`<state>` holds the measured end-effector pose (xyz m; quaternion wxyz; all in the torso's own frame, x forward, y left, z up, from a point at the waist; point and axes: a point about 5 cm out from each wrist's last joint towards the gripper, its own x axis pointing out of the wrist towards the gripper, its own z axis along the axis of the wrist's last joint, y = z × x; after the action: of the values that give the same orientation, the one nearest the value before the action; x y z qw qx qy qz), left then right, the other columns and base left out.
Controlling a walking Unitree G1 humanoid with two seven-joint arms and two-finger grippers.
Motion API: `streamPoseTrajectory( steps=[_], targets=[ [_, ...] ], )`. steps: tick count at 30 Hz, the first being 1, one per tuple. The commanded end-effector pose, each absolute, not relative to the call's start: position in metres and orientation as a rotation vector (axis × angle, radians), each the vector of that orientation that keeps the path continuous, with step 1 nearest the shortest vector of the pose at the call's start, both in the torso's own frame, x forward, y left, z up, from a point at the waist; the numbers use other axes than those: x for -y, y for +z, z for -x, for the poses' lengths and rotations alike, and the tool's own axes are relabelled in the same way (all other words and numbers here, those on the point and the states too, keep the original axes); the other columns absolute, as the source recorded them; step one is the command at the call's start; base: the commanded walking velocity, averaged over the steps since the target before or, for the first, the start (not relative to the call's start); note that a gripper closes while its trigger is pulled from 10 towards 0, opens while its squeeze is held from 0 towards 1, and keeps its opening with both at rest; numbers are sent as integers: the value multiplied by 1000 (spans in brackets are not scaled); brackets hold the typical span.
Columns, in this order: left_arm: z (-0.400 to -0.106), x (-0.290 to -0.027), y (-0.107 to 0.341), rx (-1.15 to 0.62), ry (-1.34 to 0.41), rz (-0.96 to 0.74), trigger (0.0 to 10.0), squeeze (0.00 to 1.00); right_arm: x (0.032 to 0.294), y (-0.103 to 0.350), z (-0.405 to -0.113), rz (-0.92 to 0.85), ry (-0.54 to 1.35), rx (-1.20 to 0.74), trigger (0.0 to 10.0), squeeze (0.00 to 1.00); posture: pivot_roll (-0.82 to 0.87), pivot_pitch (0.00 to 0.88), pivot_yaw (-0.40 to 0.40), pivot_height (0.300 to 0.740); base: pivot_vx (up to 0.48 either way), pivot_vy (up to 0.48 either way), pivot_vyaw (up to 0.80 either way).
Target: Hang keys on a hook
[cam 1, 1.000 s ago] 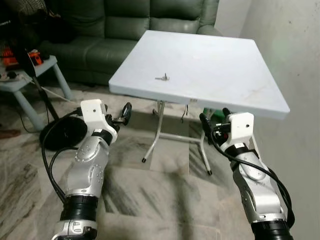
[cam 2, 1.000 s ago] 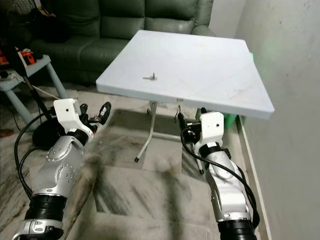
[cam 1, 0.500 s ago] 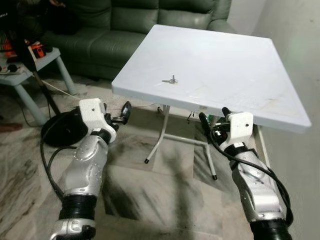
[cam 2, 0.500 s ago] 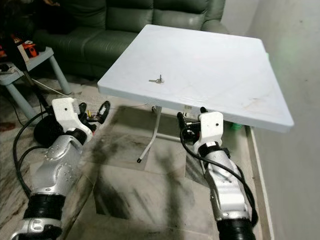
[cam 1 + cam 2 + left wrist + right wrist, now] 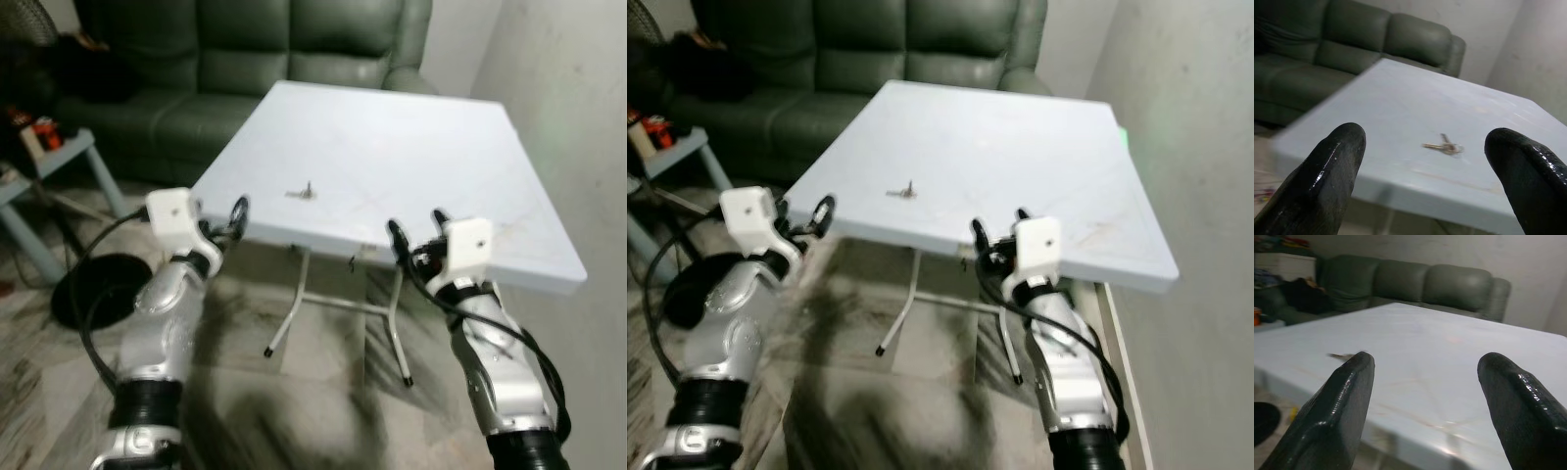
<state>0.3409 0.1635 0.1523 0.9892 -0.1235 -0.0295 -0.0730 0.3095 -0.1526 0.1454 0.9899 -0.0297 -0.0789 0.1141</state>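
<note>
Left gripper (image 5: 221, 217): held up just in front of the near left edge of the table, fingers spread apart, holding nothing
Left gripper fingers (image 5: 1327, 169): two fat black tips with a wide gap, and the keys show in the gap, farther off on the table top
Right gripper (image 5: 413, 233): held up at the near edge of the table, more to the right, fingers spread apart, holding nothing
Right gripper fingers (image 5: 1342, 396): black and wide apart, pointing over the table top toward the sofa
Keys (image 5: 302, 192): small and metal, lying flat on the table, near the near left part of the top, not touching either gripper
Table (image 5: 431, 147): big, white and square, on thin white metal legs, with the wall close on its right
Sofa (image 5: 225, 59): dark green, behind the far side of the table
Small table (image 5: 69, 147): pale blue, off to the left, with a little orange thing on it
Round black base (image 5: 98, 289): on the floor at the left, below the left arm
Floor (image 5: 323, 411): marbled grey and white, blurry in the near part
</note>
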Motion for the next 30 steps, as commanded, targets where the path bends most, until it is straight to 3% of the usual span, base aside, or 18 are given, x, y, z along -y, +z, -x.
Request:
streamPoseTrajectory(
  steps=[1, 12, 30],
  targets=[
    [-342, -153, 154, 58, -176, 261, 10000, 0, 160, 147, -310, 63, 206, 161, 10000, 0, 2, 0, -26, 740, 334, 0, 0],
    [-343, -154, 154, 60, -174, 270, 10000, 0, 159, 148, -311, 64, 213, 162, 10000, 0, 3, 0, -28, 740, 299, 290, 0],
    [-344, -152, 155, 62, -180, 250, 10000, 0, 159, 148, -312, 65, 219, 165, 10000, 0, 3, 0, -29, 740, 45, 425, 0]
  ],
)
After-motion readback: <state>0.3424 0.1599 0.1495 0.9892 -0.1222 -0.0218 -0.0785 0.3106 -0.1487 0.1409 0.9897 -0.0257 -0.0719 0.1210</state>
